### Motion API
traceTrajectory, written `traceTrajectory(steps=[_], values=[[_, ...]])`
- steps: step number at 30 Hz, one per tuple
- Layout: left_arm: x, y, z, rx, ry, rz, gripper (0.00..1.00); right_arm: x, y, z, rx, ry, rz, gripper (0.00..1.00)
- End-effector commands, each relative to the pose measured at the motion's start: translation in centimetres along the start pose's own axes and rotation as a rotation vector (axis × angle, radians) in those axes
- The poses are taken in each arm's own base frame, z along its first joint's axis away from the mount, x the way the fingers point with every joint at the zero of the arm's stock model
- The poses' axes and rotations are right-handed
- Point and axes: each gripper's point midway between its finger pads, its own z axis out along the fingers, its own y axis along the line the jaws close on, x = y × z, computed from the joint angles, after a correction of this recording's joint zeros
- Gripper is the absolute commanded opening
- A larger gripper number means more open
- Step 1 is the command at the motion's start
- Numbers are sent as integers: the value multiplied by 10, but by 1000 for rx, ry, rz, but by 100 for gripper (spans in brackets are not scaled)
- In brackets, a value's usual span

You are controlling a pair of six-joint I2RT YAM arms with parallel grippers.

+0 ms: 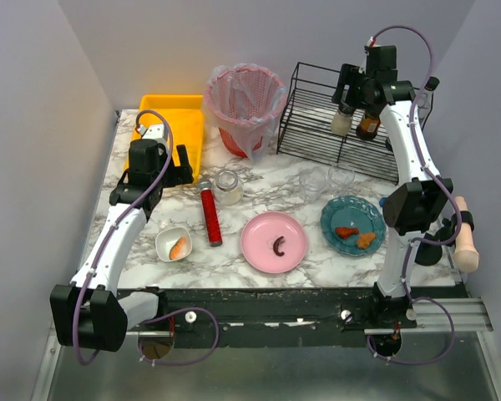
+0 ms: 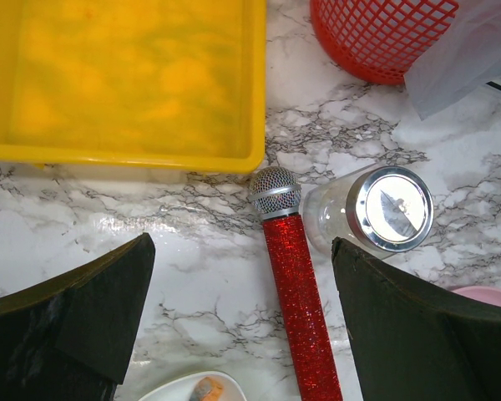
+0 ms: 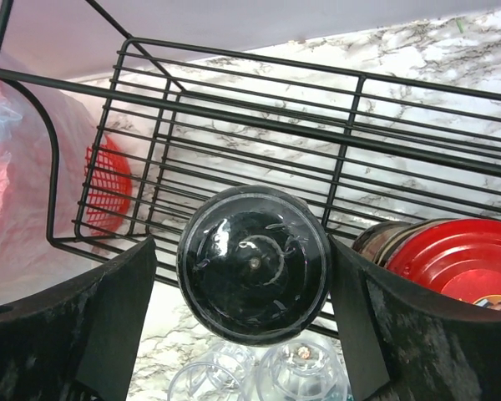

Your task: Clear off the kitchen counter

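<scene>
The kitchen counter (image 1: 263, 198) is white marble with grey veins. My left gripper (image 1: 184, 164) hangs open above it, in front of the yellow tray (image 1: 171, 117). A red glitter microphone (image 2: 296, 292) lies on the marble below, between its fingers, with nothing gripped. My right gripper (image 1: 356, 98) is over the black wire rack (image 1: 317, 125), open around a black-lidded bottle (image 3: 253, 263) that stands in the rack. Its left finger is clear of the lid; its right finger is at the lid's edge. A brown jar with a red lid (image 3: 461, 255) stands beside the bottle.
A red basket lined with a plastic bag (image 1: 245, 104) stands at the back. On the counter are a silver-lidded glass jar (image 1: 228, 185), two clear glasses (image 1: 314, 181), a white bowl with orange food (image 1: 174, 244), a pink plate (image 1: 274, 242) and a teal plate (image 1: 352, 224).
</scene>
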Motion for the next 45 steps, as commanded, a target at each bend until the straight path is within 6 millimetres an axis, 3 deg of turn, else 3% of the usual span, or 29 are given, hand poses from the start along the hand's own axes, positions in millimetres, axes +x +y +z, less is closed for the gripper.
traceTrajectory(steps=[1,8,11,14,19,22,25,31,36,40,45], values=[[-6,-2,-2,11,-4,-12,99,-31,3,-27,-12,-111,3,89],[-6,-1,-1,6,-3,-14,99,-69,11,-101,-49,-267,3,89],[-5,-3,0,13,1,-13,99,-70,24,-122,-98,-288,-11,89],[-4,-2,1,13,5,-17,99,-58,55,-134,-164,-270,-51,89],[-4,-1,2,4,6,-19,99,-9,135,-143,-317,-204,-188,89],[-3,0,2,-1,10,-23,99,45,186,-133,-501,-106,-258,89],[-3,1,2,-3,10,-23,99,96,222,-130,-728,-38,-369,91],[-1,0,4,2,17,-23,99,161,245,-104,-843,22,-589,92],[-1,0,5,1,20,-24,99,201,266,-87,-864,58,-630,95],[-1,1,4,-3,19,-22,99,221,284,-79,-867,83,-623,98],[-2,1,4,-1,18,-22,99,227,299,-70,-860,70,-618,99]])
